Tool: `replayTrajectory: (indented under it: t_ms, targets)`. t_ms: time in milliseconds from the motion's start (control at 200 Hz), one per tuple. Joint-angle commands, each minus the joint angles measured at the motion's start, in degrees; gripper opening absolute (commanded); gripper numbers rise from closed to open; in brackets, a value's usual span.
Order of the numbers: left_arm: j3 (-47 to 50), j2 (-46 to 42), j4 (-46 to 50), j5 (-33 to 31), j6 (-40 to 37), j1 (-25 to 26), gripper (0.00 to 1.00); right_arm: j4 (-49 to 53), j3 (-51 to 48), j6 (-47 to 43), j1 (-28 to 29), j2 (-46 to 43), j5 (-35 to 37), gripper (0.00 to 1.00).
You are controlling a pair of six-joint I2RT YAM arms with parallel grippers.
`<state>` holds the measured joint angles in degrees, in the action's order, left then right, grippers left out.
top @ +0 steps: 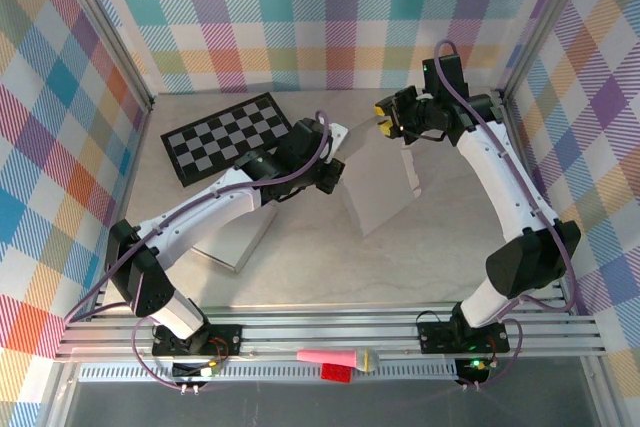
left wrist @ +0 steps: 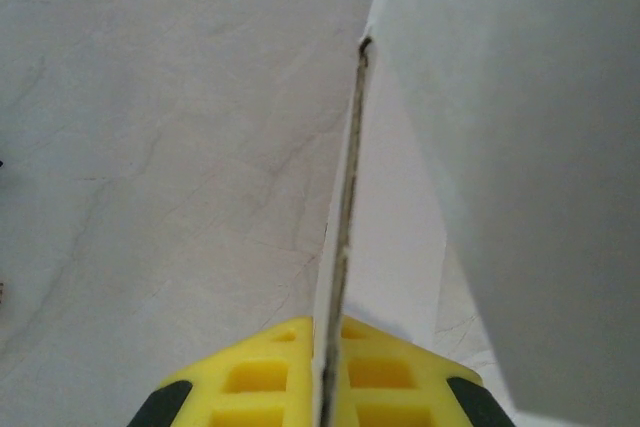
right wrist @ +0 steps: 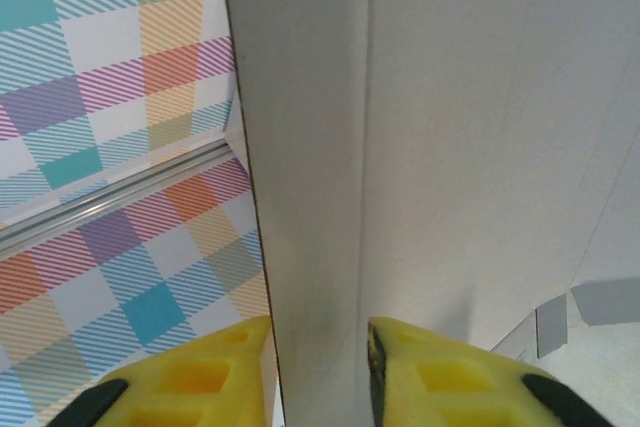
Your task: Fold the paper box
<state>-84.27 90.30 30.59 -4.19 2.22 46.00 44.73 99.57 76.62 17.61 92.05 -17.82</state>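
near rail: pink piece (top: pixel 335 357) and red block (top: pixel 337 373), well apart from the work.
left gripper (left wrist: pixel 322 352): pressed together on a panel edge of the paper box (top: pixel 385 187); the edge runs straight out between the fingers.
paper box: mid-table (top: pixel 330 272), raised between both grippers. Panels are splayed and no walls are closed.
right gripper (right wrist: pixel 320 347): fingers straddle a far upper panel. Can't tell if the pads bite.
checkerboard (top: pixel 228 137): far left, flat, clear of the box.
progress: early, I'd judge. Creases show, but walls and flaps are still to fold and tuck.
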Motion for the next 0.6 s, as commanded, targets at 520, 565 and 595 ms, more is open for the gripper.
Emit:
replayTrajectory:
  t_ms: [520,565,595]
  targets:
    - [0.17,-1.86,0.62,-1.05,-0.97,0.51,0.0,1.53,-2.11,-1.43,0.24,-0.27,-0.55,0.13]
    - [0.33,-1.97,0.44,-0.98,-1.14,0.51,0.0,0.99,-2.72,-1.32,0.24,-0.54,-0.54,0.13]
    - [0.42,-2.05,0.46,-1.03,-1.08,0.55,0.0,0.69,-3.08,-1.23,0.28,-0.69,-0.54,0.13]
